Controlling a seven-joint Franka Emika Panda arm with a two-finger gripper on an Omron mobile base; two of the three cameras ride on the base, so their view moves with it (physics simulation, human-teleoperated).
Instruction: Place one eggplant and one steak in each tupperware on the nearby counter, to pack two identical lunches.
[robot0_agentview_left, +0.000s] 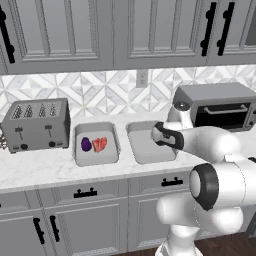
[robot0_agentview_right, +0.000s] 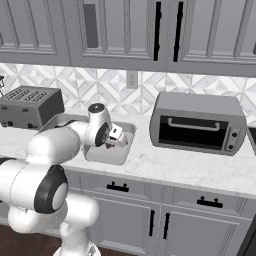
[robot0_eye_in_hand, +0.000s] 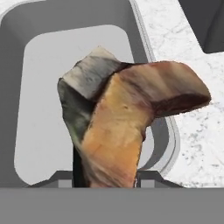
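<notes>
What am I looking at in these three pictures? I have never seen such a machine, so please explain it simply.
This is a simulated kitchen with a white robot arm with dark joints on a driving base. Two pictures come from cameras on the base, behind the arm to its left and right; the third looks along the gripper. On the white marble-look counter stand a grey slotted toaster, a grey toaster oven and two shallow light-grey tubs. The left tub holds a dark-purple eggplant and a red steak. The gripper holds a reddish-brown steak slab above the right tub.
</notes>
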